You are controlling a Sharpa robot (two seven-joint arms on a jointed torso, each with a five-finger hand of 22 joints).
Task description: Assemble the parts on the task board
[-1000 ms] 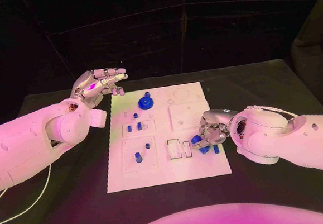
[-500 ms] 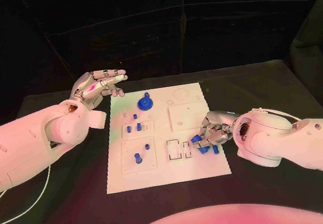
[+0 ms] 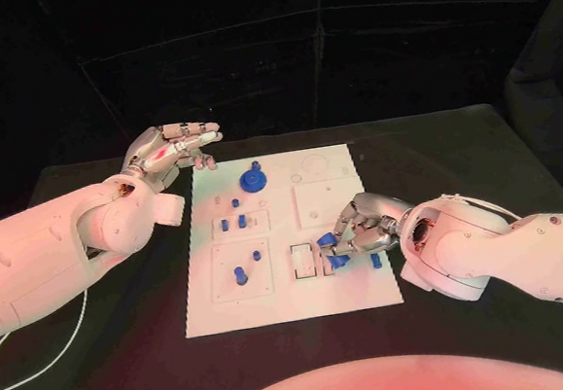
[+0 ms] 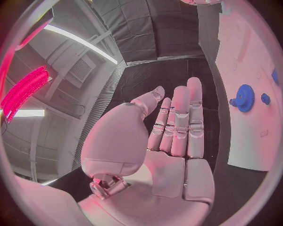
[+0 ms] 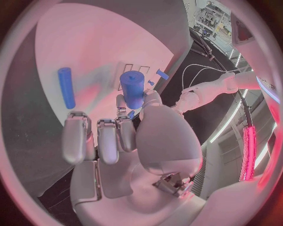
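**Here: right hand holds a blue peg over the board**

Here we see the board (image 3: pixel 293 296) lying in the middle of the tabletop (image 3: pixel 459 145). Our right hand (image 3: pixel 360 230) sits over the board's right side, toward its near edge, with its fingers (image 5: pixel 99 140) pinching a short blue peg (image 5: pixel 132 89); the peg stands up between thumb and fingertips. Another peg (image 5: pixel 66 87) lies flat on the board just beside that hand. Our left hand (image 3: pixel 166 150) hovers above the board's far left corner, holding nothing, fingers stretched out and a little apart. A blue gear (image 3: pixel 253 178) sits near the board's far edge, close to that hand. Several small blue parts (image 3: pixel 241 274) stand in the plates along the board's left side.
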